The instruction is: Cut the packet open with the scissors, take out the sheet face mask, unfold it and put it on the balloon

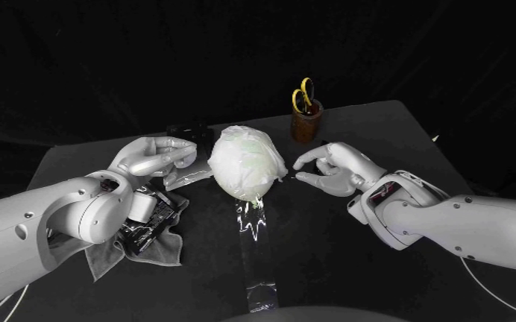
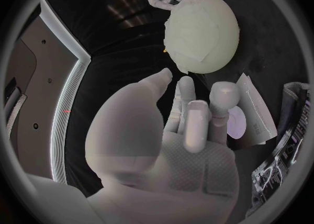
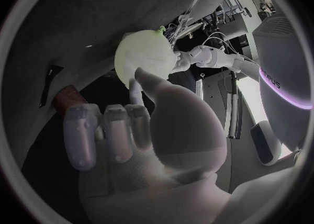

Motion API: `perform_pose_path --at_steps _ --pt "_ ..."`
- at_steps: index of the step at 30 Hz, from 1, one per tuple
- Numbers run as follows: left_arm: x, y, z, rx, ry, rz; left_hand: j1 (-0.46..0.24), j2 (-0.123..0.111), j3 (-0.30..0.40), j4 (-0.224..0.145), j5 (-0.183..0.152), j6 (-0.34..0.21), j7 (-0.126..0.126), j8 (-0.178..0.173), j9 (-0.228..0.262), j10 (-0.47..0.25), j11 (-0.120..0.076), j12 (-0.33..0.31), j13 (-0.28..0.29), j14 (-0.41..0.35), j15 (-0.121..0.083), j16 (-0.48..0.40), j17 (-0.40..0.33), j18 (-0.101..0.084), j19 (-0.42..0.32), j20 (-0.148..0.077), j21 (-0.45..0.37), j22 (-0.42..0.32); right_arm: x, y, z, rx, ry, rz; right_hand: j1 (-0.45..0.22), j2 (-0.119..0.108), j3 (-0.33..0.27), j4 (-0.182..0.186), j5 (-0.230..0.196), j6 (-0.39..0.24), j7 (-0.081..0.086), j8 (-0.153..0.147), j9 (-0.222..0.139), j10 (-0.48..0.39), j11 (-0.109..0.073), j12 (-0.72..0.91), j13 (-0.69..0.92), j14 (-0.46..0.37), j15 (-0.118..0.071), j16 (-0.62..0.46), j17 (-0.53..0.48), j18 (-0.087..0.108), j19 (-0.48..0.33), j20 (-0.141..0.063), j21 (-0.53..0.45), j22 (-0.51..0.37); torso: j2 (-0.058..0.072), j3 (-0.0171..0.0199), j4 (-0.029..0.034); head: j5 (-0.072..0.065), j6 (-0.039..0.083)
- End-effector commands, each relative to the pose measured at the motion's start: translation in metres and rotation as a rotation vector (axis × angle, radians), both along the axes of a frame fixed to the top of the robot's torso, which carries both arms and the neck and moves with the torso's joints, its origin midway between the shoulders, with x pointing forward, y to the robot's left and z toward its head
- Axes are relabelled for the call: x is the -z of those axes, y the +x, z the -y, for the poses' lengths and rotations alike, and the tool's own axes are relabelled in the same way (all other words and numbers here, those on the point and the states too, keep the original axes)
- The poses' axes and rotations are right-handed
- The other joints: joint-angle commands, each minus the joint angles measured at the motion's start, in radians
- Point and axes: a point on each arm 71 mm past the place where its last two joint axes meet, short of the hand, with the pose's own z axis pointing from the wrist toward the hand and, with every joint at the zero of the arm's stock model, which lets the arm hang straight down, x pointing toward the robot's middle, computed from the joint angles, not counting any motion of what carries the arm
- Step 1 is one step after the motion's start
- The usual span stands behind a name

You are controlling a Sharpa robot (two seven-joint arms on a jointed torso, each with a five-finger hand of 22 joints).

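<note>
The pale balloon point(image 1: 245, 164) stands at the table's middle with the white sheet mask point(image 1: 231, 154) draped over it, also seen in the left wrist view point(image 2: 199, 33) and the right wrist view point(image 3: 144, 54). My left hand point(image 1: 156, 156) is close beside the balloon's left flank, fingers extended and holding nothing point(image 2: 190, 124). The cut silver packet point(image 1: 185, 178) lies flat under that hand point(image 2: 251, 114). My right hand point(image 1: 333, 167) is at the balloon's right side, a fingertip point(image 3: 135, 85) just short of the mask. The yellow-handled scissors point(image 1: 306, 98) stand in a brown cup point(image 1: 308, 122).
A grey cloth point(image 1: 150, 240) lies crumpled at the front left with a black object point(image 1: 145, 221) on it. A shiny clear strip point(image 1: 253, 232) runs from the balloon's base toward the table's near edge. The cup stands behind the balloon, to its right.
</note>
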Motion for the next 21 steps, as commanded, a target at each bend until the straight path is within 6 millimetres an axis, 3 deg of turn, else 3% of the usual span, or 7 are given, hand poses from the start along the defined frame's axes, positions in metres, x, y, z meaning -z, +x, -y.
perform_pose_path --at_steps 1,21 --pt "-0.002 -0.001 0.003 0.020 -0.019 0.011 0.013 0.004 -0.004 -0.001 -0.002 0.000 0.005 0.001 -0.002 -0.006 0.002 0.005 0.000 0.025 0.004 0.002 0.025 -0.014 0.002 0.004 0.007 0.003 -0.007 -0.002 -0.004 0.020 0.064 0.080 0.004 0.009 0.007 0.001 0.004 0.009 0.001 0.006 -0.002 0.102 -0.008 0.003 0.263 0.104 -0.009 0.004 0.263 -0.017 0.077 -0.008 0.004 0.248 0.000 -0.0002 0.0003 0.002 -0.003" --pt "-0.003 -0.002 0.005 0.026 -0.024 0.014 0.013 0.004 -0.004 -0.001 -0.002 0.000 0.005 0.001 -0.002 -0.006 0.002 0.005 0.000 0.025 0.004 0.002 0.025 -0.014 0.002 0.004 0.007 0.003 0.005 -0.004 -0.031 -0.028 0.040 0.012 -0.032 -0.030 -0.009 0.014 -0.012 -0.002 0.008 -0.021 -0.020 0.102 -0.003 0.003 0.263 0.104 -0.007 0.004 0.263 -0.011 0.062 -0.009 -0.019 0.240 -0.001 -0.0009 0.0013 0.006 -0.009"
